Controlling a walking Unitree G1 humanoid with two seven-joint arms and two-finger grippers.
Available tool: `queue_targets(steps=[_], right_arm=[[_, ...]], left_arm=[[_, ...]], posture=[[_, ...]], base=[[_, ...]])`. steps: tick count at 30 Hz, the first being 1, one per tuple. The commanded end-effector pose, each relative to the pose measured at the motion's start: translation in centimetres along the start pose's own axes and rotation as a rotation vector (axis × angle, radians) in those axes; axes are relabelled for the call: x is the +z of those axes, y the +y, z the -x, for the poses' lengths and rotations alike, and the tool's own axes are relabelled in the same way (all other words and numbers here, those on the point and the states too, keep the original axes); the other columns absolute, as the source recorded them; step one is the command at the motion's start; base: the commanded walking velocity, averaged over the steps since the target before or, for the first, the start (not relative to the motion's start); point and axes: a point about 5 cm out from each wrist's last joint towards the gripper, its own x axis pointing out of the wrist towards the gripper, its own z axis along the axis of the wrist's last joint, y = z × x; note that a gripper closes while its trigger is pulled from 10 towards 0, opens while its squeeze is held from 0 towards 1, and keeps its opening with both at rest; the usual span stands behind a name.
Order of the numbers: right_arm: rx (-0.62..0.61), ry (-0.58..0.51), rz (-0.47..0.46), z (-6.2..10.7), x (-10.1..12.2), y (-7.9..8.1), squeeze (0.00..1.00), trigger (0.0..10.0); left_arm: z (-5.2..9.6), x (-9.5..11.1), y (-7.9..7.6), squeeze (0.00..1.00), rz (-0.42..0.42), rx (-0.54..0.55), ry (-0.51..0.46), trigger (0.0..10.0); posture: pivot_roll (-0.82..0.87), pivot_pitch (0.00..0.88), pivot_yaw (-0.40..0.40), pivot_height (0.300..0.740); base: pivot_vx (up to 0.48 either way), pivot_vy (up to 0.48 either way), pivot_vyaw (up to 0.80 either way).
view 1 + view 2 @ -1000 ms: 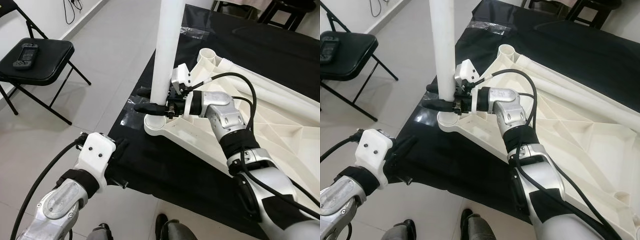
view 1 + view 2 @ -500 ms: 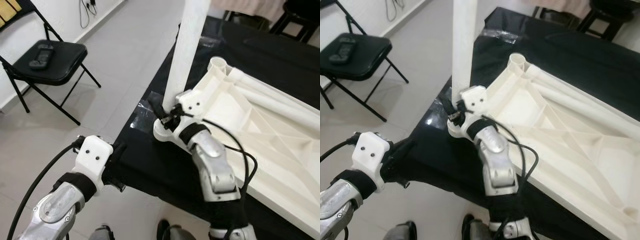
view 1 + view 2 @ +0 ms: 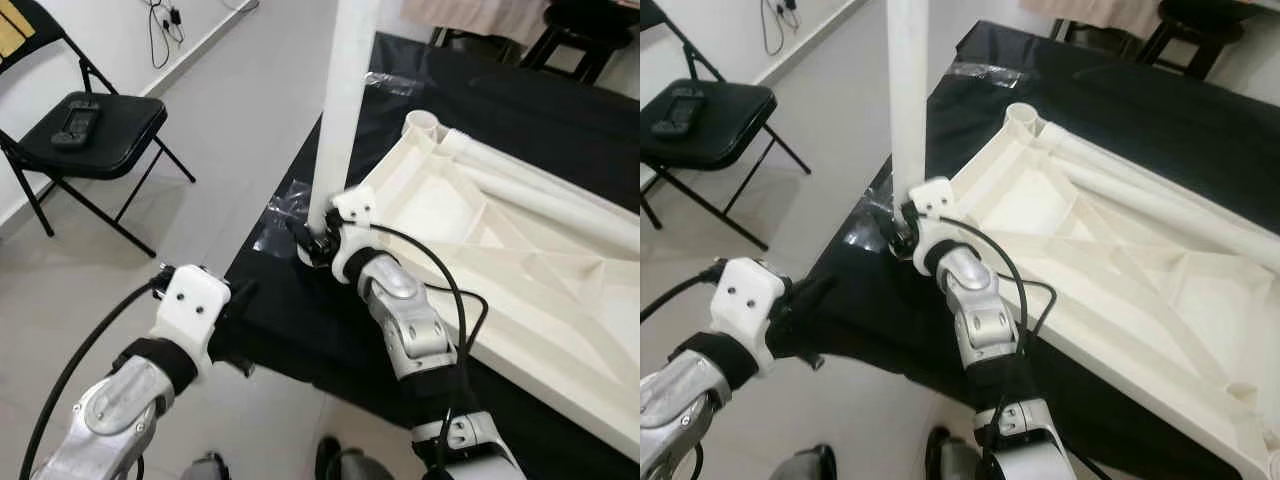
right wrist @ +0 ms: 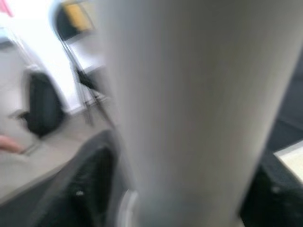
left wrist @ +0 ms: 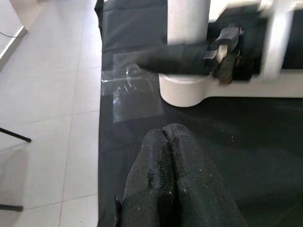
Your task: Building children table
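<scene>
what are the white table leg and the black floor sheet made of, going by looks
White table leg: likely moulded plastic, a smooth matte tube matching the ribbed white tabletop.
Black sheet: probably thin cloth or plastic sheeting; it lies flat with soft creases, and clear glossy tape holds its edge. Hard to tell which.

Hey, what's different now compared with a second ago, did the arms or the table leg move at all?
The right arm swung round: its forearm came in from the side, now from below. The right gripper stays clamped on the white leg at the corner socket; the leg stays upright. The left gripper stays shut, hovering over the black cloth. The upturned tabletop lies as before.
</scene>
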Motion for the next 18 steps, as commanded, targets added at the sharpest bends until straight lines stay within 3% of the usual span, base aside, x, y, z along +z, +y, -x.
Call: queue_targets(steps=[1, 3, 4, 5, 6, 7, 8, 9, 12, 14, 18], right_arm=[[0.073, -0.042, -0.002, 0.3, 0.9, 0.3, 1.0, 10.0], [0.193, -0.038, 0.023, 0.8, 1.1, -0.1, 1.0, 10.0], [0.193, -0.038, 0.023, 0.8, 1.1, -0.1, 1.0, 10.0], [0.312, -0.002, 0.061, 1.6, 1.0, -0.6, 0.93, 10.0], [0.312, -0.002, 0.061, 1.6, 1.0, -0.6, 0.93, 10.0], [0.377, 0.011, 0.104, 2.2, 1.1, -0.9, 0.12, 10.0], [0.46, 0.035, 0.155, 3.1, 1.3, -1.5, 0.0, 10.0], [0.554, 0.077, 0.216, 4.4, 1.7, -2.7, 0.0, 10.0], [0.554, 0.077, 0.216, 4.4, 1.7, -2.7, 0.0, 10.0], [0.574, 0.132, 0.244, 5.5, 2.2, -4.4, 0.0, 10.0], [0.576, 0.156, 0.256, 6.0, 2.4, -5.2, 0.0, 10.0]], left_arm=[[0.0, -0.3, -0.4, 0.0, -0.003, -0.015, 0.013, 10.0], [-0.1, -0.4, -0.5, 0.0, 0.0, -0.018, 0.015, 10.0], [-0.1, -0.4, -0.5, 0.0, 0.0, -0.018, 0.015, 10.0], [-0.1, -0.4, -0.5, 0.0, 0.0, -0.018, 0.018, 10.0], [-0.1, -0.4, -0.5, 0.0, 0.0, -0.018, 0.018, 10.0], [-0.1, -0.4, -0.4, 0.0, -0.001, -0.016, 0.019, 10.0], [0.0, -0.5, -0.3, 0.0, -0.002, -0.013, 0.021, 10.0], [0.1, -0.5, -0.1, 0.0, -0.005, -0.007, 0.024, 10.0], [0.1, -0.5, -0.1, 0.0, -0.005, -0.007, 0.024, 10.0], [0.2, -0.6, 0.1, 0.0, -0.006, -0.005, 0.026, 10.0], [0.2, -0.6, 0.1, 0.0, -0.006, -0.004, 0.027, 10.0]], posture=[[0.13, 0.271, -0.12, 0.74], [0.12, 0.271, -0.119, 0.74], [0.12, 0.271, -0.119, 0.74], [0.12, 0.272, -0.121, 0.74], [0.12, 0.272, -0.121, 0.74], [0.12, 0.272, -0.123, 0.74], [0.12, 0.272, -0.124, 0.74], [0.12, 0.273, -0.123, 0.74], [0.12, 0.273, -0.123, 0.74], [0.12, 0.273, -0.124, 0.74], [0.12, 0.273, -0.124, 0.74]], base=[[0.0, 0.0, 0.0], [0.0, 0.0, 0.0], [0.0, 0.0, 0.0], [0.0, 0.0, 0.0], [0.0, 0.0, 0.0], [0.0, 0.0, 0.0], [0.0, 0.0, 0.0], [0.0, 0.0, 0.0], [0.0, 0.0, 0.0], [0.0, 0.0, 0.0], [0.0, 0.0, 0.0]])
